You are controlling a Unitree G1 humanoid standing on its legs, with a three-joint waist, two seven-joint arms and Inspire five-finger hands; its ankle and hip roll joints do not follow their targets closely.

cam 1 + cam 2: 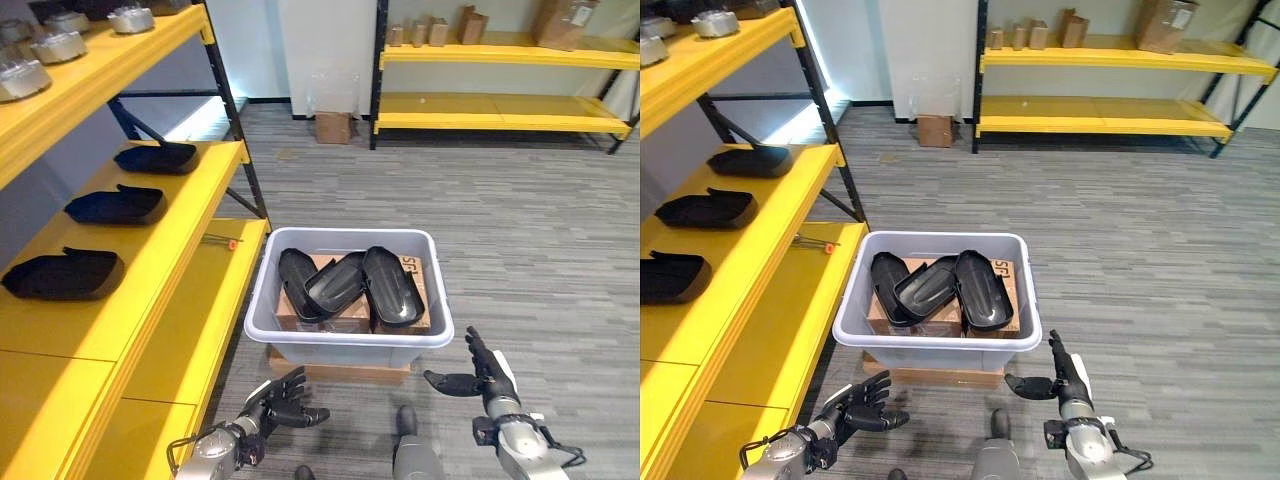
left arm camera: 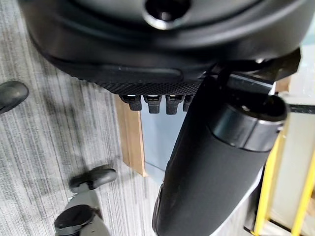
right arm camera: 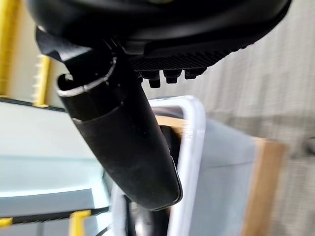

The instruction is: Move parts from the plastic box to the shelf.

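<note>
A grey plastic box [image 1: 349, 335] sits on a flat cardboard box [image 1: 340, 372] on the carpeted floor [image 1: 520, 230], just beside the yellow shelf [image 1: 170, 270]. Inside it three black parts [image 1: 350, 283] lean against one another on top of brown cartons [image 1: 415, 270]. Three more black parts [image 1: 66, 274] lie in a row on the shelf's middle level, well apart from the box. The left hand [image 1: 278, 404] hovers low in front of the box's near left corner, fingers loosely spread and holding nothing. The right hand [image 1: 478, 377] hovers by the near right corner, fingers straight, thumb pointing inward, also empty.
</note>
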